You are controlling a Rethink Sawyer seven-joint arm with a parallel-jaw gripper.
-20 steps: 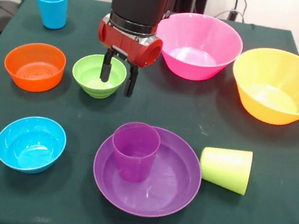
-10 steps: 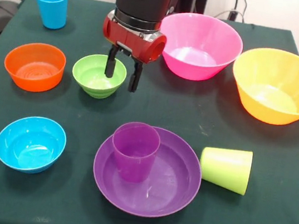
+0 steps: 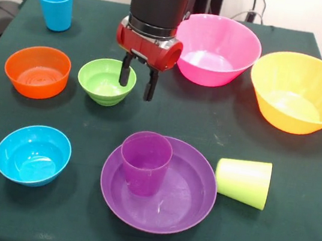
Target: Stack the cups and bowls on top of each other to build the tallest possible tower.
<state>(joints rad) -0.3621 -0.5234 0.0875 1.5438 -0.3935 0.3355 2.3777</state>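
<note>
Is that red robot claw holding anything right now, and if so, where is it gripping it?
Nothing is held. The gripper hangs open beside the green bowl's rim, with only empty space between its jaws.

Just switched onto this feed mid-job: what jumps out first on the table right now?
The red and black gripper hangs open over the right rim of the small green bowl, holding nothing. Behind it sit the big pink bowl and yellow bowl. Up front, a purple cup stands in the wide purple bowl, with a lime green cup lying on its side beside it.
</note>
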